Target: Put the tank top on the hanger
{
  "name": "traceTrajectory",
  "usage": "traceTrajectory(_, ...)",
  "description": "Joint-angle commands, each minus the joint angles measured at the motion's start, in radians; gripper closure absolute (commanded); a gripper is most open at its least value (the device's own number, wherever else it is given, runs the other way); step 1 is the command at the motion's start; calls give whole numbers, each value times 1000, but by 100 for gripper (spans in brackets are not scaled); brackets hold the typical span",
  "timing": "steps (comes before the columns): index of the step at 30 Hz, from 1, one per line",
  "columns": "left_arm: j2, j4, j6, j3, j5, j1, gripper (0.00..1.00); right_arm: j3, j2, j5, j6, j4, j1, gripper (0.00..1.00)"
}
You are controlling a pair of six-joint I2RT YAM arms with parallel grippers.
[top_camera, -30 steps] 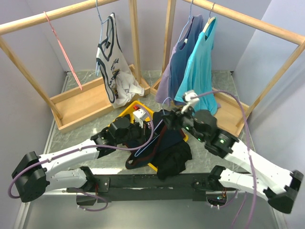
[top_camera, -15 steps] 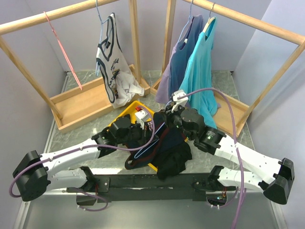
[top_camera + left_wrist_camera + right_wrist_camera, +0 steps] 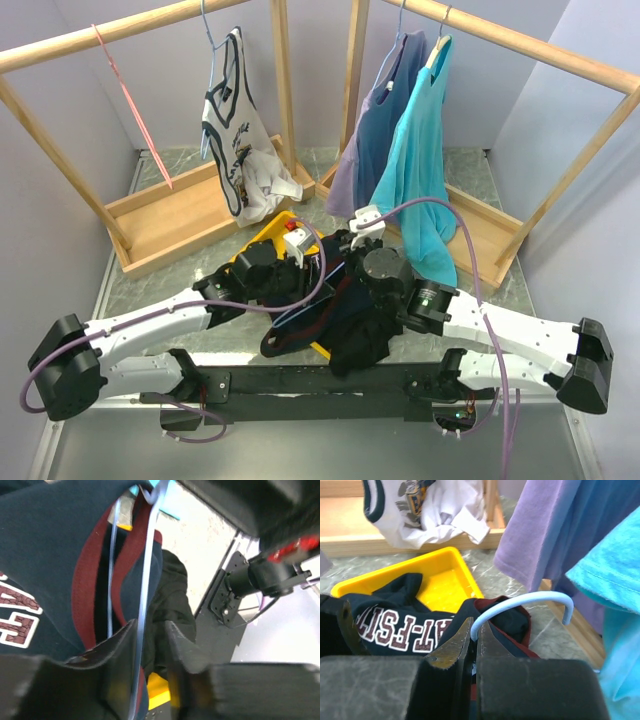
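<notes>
**Hanger pinched at the neck over the bunched tank top**

Grips the hanger (image 3: 520, 602) with the right fingers (image 3: 466, 632), pressed together on the light-blue wire just below the hook. Leaves the hook itself free, curving up and over to the right above the worktop (image 3: 492, 570).

Meets the same hanger from the other side with the left fingers (image 3: 129, 632), set a narrow gap apart. Has one wire running between them, close along the inner face of one finger; cannot tell whether clamped or merely threaded through.

Finds the tank top (image 3: 395, 625) bunched beneath both sets of fingers, partly inside the yellow tray (image 3: 445, 575) near the middle of the worktop. Shows its block lettering face up and its maroon trim right behind the hook and alongside the wires. Cannot tell whether any opening is over the hanger.

Shows a black garment (image 3: 170, 610) heaped just beside the tank top, on the near side.
</notes>
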Motion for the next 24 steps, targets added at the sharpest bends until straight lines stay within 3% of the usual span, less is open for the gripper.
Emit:
traceTrajectory(1,-45,-1,-36,59,-32,2,58,6,27,191,-55,92,60,100)
traceTrajectory(2,-69,-26,-42,60,-41,2,50,6,36,208,-61,102,67,100)
traceTrajectory(3,-83,-40,-54,62,-49,2,48,7,40,229,-62,99,74,100)
traceTrajectory(13,-368,-336,-207,55,-254,2,44,1,36,243,-72,73,84,100)
traceTrajectory(17,-408,-503,-310,71,-328,2,47,-1,34,252,-80,65,88,100)
traceTrajectory(24,-427,-721,-405,57,-325,0,56,-24,18,240,-86,66,91,100)
